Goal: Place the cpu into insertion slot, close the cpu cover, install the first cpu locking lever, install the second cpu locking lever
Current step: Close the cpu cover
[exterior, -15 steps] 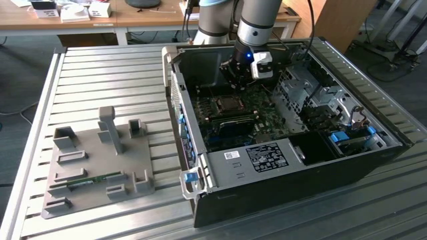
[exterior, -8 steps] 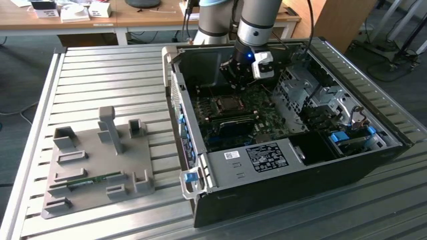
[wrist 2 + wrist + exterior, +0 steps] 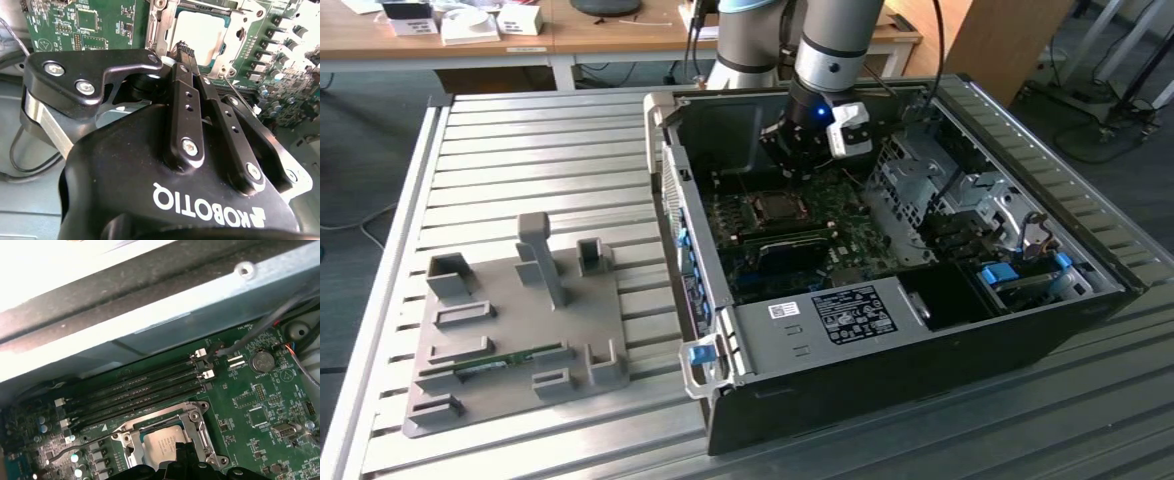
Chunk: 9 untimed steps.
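Taking stock, midway through the job

The chip (image 3: 157, 445) lay flat in the socket (image 3: 781, 208), pale face up, so I judged the first step done. The cover (image 3: 239, 29) looked folded down around it, its cut-out framing the chip's face, though I could not tell whether it was fully seated. My claw (image 3: 183, 50) was clenched, tips pressed together with nothing visible between them. It hung at one edge of the cover, touching or just clear, I could not say. A thin wire lever (image 3: 90, 446) ran beside the socket, and I could not see whether it was hooked home. I took the step in hand to be closing and locking. Any move from there, by my reckoning, called for a gentle, square push that kept off the chip's face.

Beyond the socket, on the green circuit board (image 3: 250, 405), sat long black memory slots (image 3: 135, 390) and a round battery (image 3: 262, 360). The open computer case (image 3: 894, 380) rested on a slatted metal table (image 3: 520, 150), with a grey tray (image 3: 507, 330) of holders on the exterior view's left.

White lettering crossed my claw's body, a white sticker (image 3: 854, 312) lay inside the case, and fine print dotted the board. I left it all unread.
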Tool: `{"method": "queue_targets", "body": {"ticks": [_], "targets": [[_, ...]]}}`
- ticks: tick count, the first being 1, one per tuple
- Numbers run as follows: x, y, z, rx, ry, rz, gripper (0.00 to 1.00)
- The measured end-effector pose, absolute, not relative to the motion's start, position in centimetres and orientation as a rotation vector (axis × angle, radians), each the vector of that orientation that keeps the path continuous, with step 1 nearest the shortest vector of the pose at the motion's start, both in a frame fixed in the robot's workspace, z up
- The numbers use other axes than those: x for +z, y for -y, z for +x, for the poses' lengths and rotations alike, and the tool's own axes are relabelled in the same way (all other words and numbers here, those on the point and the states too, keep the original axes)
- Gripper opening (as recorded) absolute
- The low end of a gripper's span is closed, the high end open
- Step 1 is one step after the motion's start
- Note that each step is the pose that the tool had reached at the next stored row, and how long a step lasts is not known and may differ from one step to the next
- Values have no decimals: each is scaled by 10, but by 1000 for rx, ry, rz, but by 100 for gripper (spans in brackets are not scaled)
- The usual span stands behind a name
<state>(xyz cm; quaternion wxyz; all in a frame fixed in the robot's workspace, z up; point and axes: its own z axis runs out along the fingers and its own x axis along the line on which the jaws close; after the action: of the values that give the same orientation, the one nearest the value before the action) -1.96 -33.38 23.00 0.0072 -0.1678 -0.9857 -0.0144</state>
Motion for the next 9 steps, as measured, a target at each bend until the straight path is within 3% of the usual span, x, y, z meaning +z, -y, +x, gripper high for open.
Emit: {"method": "queue_targets", "body": {"ticks": [9], "targets": [[230, 334, -20, -45, 3105, -391, 11]]}}
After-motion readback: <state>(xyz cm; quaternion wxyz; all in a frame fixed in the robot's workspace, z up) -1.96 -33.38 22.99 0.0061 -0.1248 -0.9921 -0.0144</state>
